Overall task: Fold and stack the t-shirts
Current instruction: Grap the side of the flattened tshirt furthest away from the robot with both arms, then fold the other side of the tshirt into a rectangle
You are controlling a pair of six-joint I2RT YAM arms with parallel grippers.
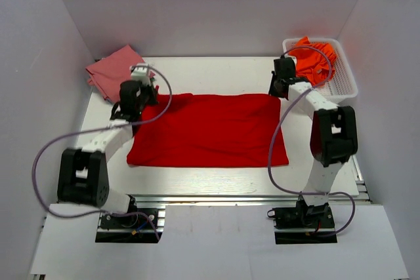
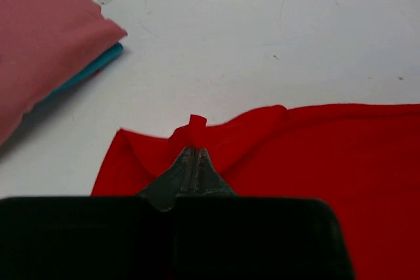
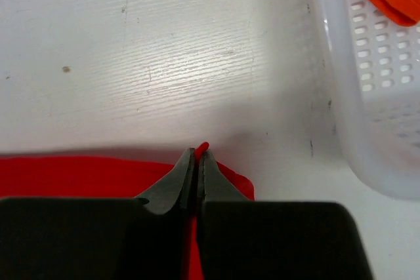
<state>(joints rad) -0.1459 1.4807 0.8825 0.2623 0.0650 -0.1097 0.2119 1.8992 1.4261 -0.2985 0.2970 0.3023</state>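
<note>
A bright red t-shirt point(image 1: 210, 129) lies spread flat across the middle of the table. My left gripper point(image 1: 146, 90) is shut on its far left corner, where a tuft of red cloth point(image 2: 197, 122) sticks out past the tips point(image 2: 194, 152). My right gripper point(image 1: 281, 86) is shut on the far right corner, with a sliver of red point(image 3: 202, 147) pinched between the fingers point(image 3: 197, 155). A folded dusty pink t-shirt point(image 1: 113, 69) lies at the back left on top of a teal-blue one point(image 2: 88, 70). Orange t-shirts point(image 1: 314, 59) sit in the basket.
A white plastic mesh basket point(image 1: 344, 83) stands at the back right, close to my right gripper; its wall point(image 3: 367, 77) fills the right of the right wrist view. White walls enclose the table on three sides.
</note>
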